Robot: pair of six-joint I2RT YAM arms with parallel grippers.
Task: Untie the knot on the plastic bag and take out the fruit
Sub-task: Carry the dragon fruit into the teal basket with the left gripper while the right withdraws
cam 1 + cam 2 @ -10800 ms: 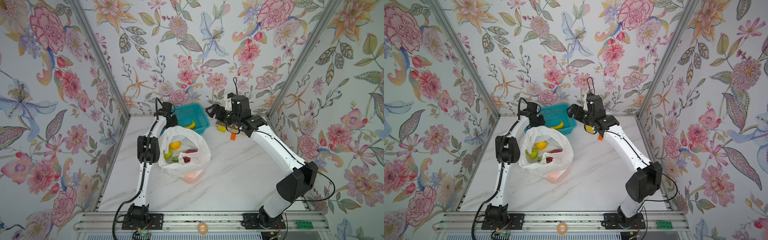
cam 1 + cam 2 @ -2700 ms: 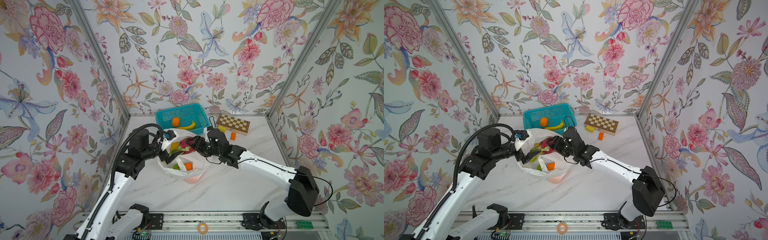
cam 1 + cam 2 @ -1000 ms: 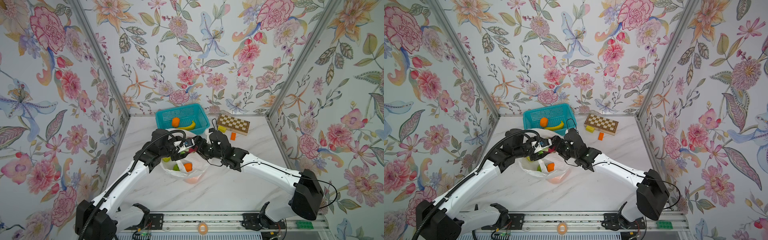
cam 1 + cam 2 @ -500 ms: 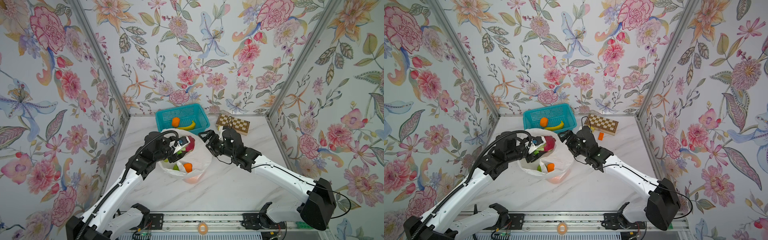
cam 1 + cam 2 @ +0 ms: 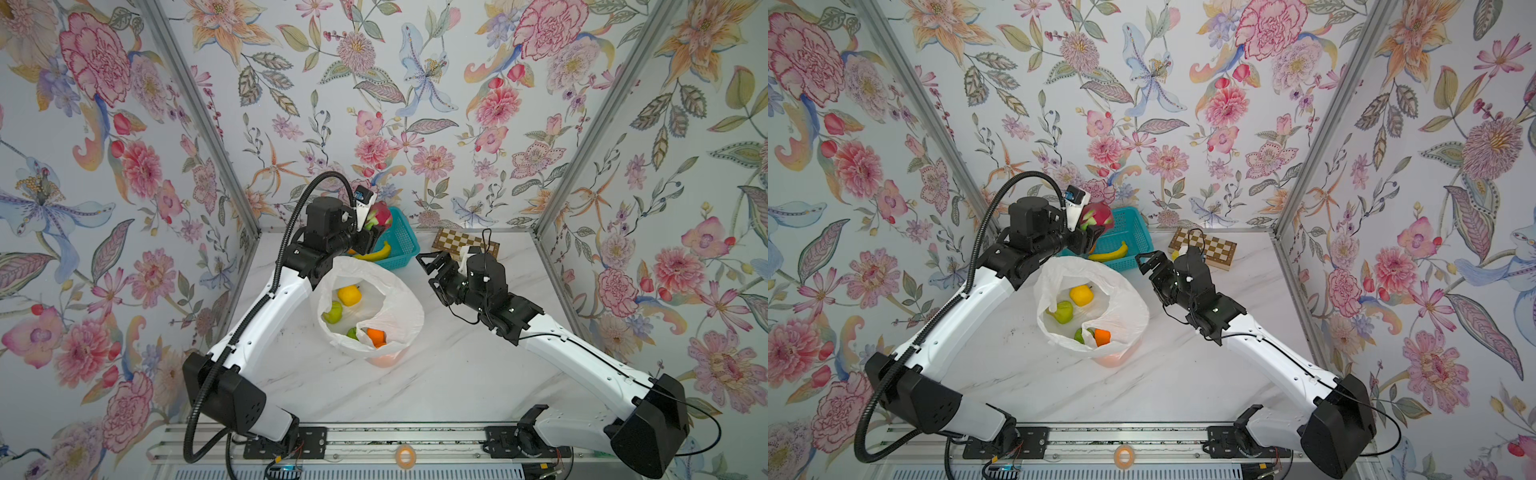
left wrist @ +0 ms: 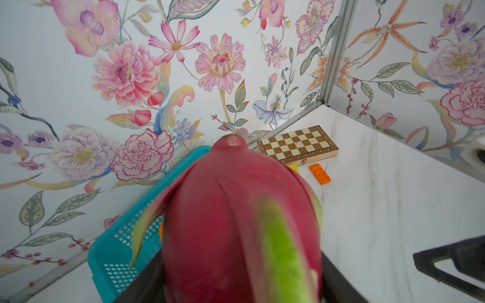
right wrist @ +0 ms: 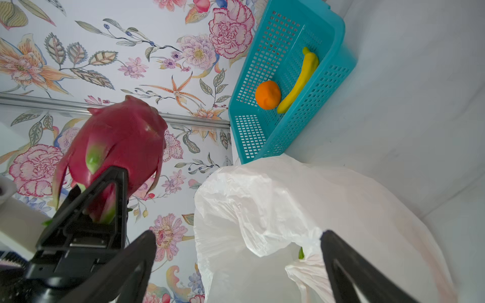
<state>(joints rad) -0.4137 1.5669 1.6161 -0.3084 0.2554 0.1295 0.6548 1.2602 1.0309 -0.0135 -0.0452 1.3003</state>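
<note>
Left gripper (image 5: 369, 237): clamped on the dragon fruit (image 5: 380, 216), gripping its lower end, tip pointing up.
Dragon fruit: in the air over about the middle of the basket (image 5: 401, 245) in both top views, clear of the bag (image 5: 399, 299); it fills most of the left wrist view.
Right gripper (image 5: 432, 272): jaws spread wide and holding nothing; it hangs above the table (image 5: 415, 386) just right of the bag, aimed toward it.
Bag: sits mid-table with its mouth gaping upward, just in front of the basket.
Fruit in bag: a yellow fruit (image 5: 349, 295) at the back, a green fruit (image 5: 333, 311) beside it, a second green (image 5: 352, 333) touching an orange (image 5: 375, 336) at the front. More orange colour shows through the plastic at the bag's front edge.
Basket: against the back wall, holding a banana (image 7: 299, 81) and a basket orange (image 7: 267, 94) side by side.
Chessboard (image 5: 457, 241): flat by the back wall, right of the basket.
Block (image 6: 320, 173): orange, on the table just in front of the chessboard.
</note>
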